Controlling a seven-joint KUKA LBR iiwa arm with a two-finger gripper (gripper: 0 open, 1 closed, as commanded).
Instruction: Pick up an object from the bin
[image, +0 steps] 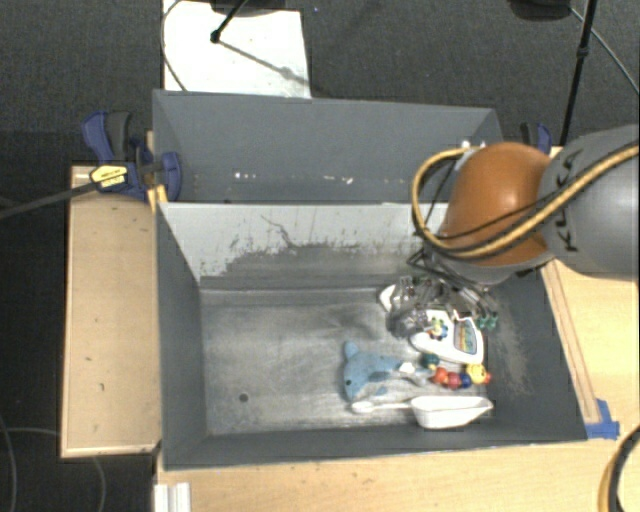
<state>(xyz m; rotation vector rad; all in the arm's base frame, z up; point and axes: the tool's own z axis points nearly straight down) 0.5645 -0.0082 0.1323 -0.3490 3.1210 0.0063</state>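
claw (412, 306) beside white toy (458, 340), blue dolphin (366, 376)

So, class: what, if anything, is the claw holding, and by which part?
Cannot be told. The claw hangs at a white, colour-marked toy on the bin's right; any grip is unclear.

Toy heap (460, 342) partly beneath tool (408, 308)

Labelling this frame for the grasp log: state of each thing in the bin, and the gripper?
Gripper: low in the grey metal bin, right side.
White plastic toy with coloured markings: lying flat, right beside gripper.
Blue plush dolphin: lying on bin floor, clear of gripper.
White plastic scoop: lying by front wall.
Small coloured beads: loose, between toy and scoop.
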